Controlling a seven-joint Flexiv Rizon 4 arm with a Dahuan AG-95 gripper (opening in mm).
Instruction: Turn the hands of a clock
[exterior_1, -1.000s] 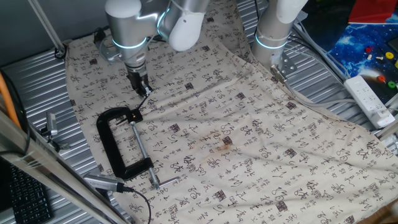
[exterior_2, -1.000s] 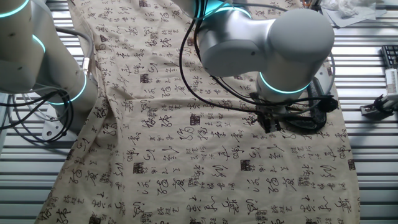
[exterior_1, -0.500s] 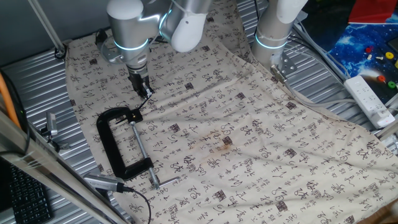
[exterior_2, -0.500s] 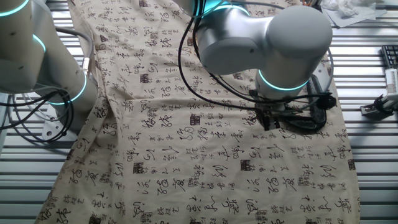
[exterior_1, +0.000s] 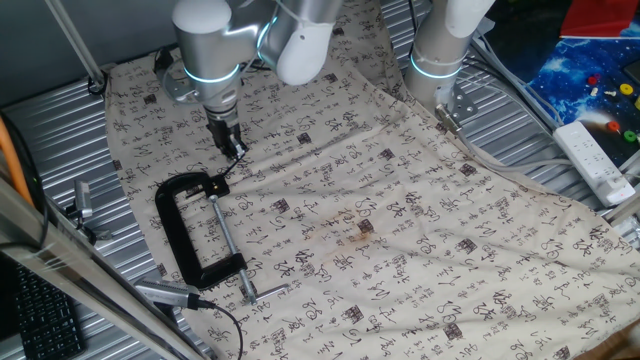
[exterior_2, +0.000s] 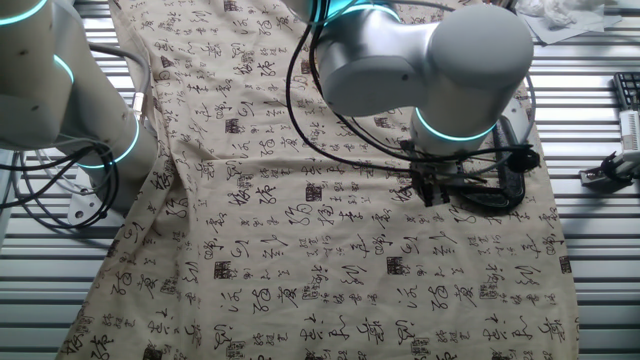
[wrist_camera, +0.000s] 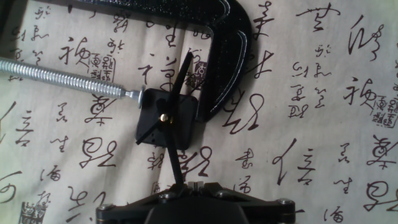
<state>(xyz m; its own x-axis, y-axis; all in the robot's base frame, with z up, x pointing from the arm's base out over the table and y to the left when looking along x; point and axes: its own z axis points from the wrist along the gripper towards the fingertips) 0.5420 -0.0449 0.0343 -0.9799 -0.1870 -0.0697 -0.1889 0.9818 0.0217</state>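
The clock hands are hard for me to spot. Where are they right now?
In the hand view, the hands sit left of centre on a small black block, pinched between the clamp and its screw.

2 thin black hands (wrist_camera: 173, 118), nearly in line.

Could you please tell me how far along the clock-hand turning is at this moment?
Done: the gripper has reached the clock hands held in the black C-clamp. In hand: its tip sits at the end of the lower hand. Left: the turning itself; how much has been turned cannot be judged.
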